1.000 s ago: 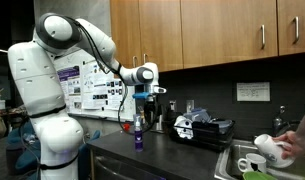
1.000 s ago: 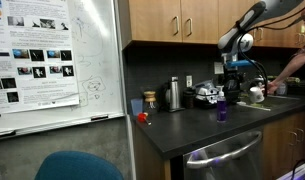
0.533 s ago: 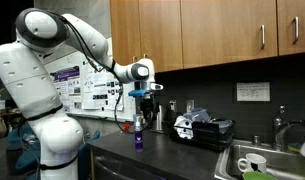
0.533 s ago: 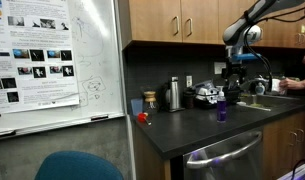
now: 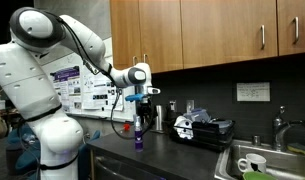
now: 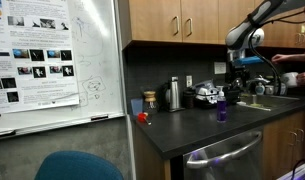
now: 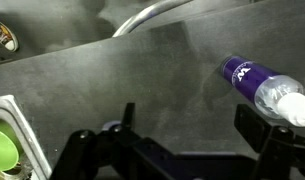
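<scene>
A clear bottle with a purple label [image 5: 138,135] stands upright on the dark countertop, and it shows in both exterior views [image 6: 221,108]. My gripper [image 5: 140,106] hangs above it, pointing down, clear of its cap. In the wrist view the bottle [image 7: 257,85] lies at the right, beside my right finger [image 7: 250,122]. My gripper [image 7: 189,118] is open with nothing between the jaws; only bare counter shows there.
A sink [image 5: 254,166] with a white mug [image 5: 249,164] is at the counter's end; a green cup [image 7: 0,148] shows in it. A black dish rack, a steel thermos [image 6: 173,93] and a small red object [image 6: 142,117] stand nearby. Cabinets hang overhead. A person's hand [image 6: 292,80] is at the sink.
The arm's shoulder and elbow have swung and the gripper has shifted slightly over the bottle. The person's hands with the white cup have left the sink area in an exterior view.
</scene>
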Controlling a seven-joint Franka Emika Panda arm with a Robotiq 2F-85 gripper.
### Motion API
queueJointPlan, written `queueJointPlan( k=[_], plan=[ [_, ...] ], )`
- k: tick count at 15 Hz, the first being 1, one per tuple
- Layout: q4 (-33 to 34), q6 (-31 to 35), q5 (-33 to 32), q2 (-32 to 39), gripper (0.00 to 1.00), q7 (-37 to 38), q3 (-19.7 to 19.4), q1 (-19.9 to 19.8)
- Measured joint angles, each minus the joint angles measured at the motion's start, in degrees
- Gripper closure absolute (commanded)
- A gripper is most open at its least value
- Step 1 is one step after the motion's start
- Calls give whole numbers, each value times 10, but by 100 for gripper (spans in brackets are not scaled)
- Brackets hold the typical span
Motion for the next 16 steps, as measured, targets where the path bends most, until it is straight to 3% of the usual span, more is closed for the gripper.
queueJointPlan(
  k=[16],
  plan=[
    [-60, -1, -2, -94, 0, -19, 2, 0]
  ],
)
